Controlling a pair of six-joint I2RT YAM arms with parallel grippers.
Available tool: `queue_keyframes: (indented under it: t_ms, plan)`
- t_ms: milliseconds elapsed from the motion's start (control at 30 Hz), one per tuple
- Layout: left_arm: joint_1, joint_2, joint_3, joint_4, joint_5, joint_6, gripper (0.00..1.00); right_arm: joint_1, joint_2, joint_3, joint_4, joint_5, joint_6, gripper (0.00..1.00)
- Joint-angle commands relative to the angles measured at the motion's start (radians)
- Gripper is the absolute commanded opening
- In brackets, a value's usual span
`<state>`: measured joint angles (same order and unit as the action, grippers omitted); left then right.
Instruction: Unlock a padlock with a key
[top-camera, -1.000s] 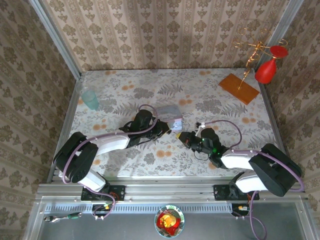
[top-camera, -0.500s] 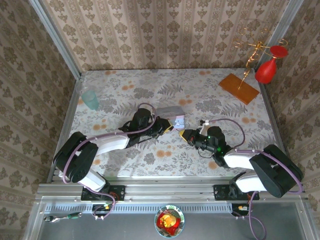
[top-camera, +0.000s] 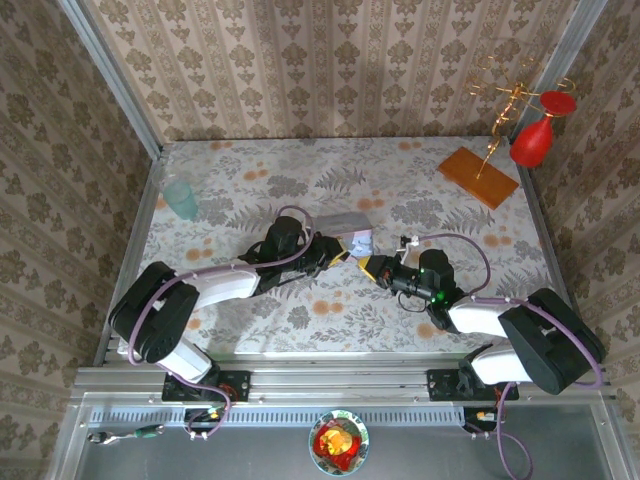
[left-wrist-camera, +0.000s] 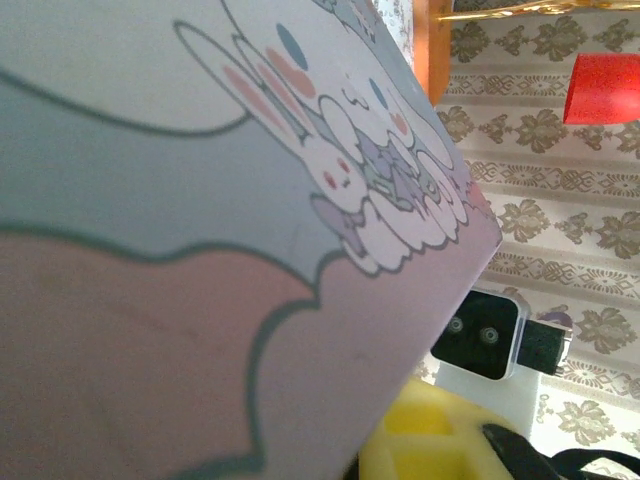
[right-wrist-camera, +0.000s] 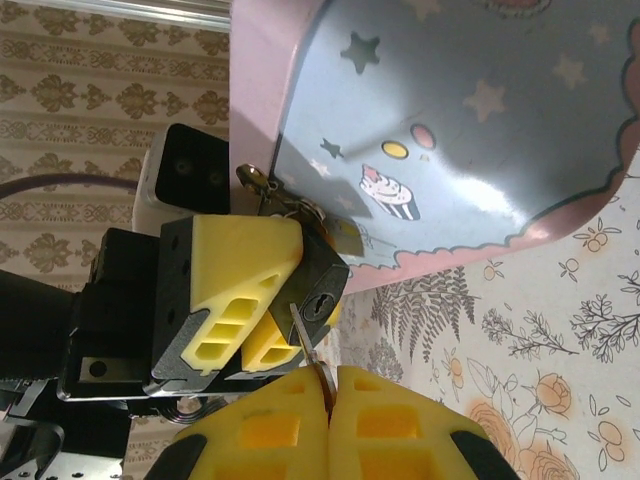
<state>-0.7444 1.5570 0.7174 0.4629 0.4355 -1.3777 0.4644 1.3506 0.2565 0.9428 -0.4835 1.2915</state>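
Note:
In the right wrist view the small dark padlock (right-wrist-camera: 328, 278) is clamped between the yellow fingers of my left gripper (right-wrist-camera: 300, 300), keyhole facing the camera. Its thin shackle (right-wrist-camera: 262, 185) hooks into the latch of the pastel cartoon tin (right-wrist-camera: 470, 130). My right gripper (right-wrist-camera: 330, 385) is shut on the silvery key (right-wrist-camera: 304, 332). The key's blade points up at the lock's face, with its tip just left of the keyhole. From above, the left gripper (top-camera: 343, 250) and right gripper (top-camera: 371, 266) meet tip to tip beside the tin (top-camera: 338, 221). The tin's lid (left-wrist-camera: 200, 250) blocks most of the left wrist view.
A teal cup (top-camera: 181, 198) stands at the far left of the floral table. A wooden board with a gold stand (top-camera: 478, 177) and a red object (top-camera: 535, 140) sit at the back right. The tin rests just behind both grippers.
My right gripper has moved up and slightly right with the key, closing on the padlock. The left gripper and the tin have also shifted a little.

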Motion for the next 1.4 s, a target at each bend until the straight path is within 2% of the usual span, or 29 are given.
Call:
queue_keyframes:
  t_ms: [0,400,1367]
  plan:
    - [0.002,0.004,0.029,0.103,0.043,-0.016,0.00,-0.006,0.034,0.021,0.054,-0.040,0.025,0.00]
    - [0.004,0.014,0.026,0.121,0.052,-0.026,0.00,-0.009,0.138,0.007,0.212,-0.046,0.078,0.00]
    - [0.014,0.004,-0.018,0.168,0.044,-0.043,0.00,-0.015,0.055,-0.014,0.127,-0.041,0.035,0.00]
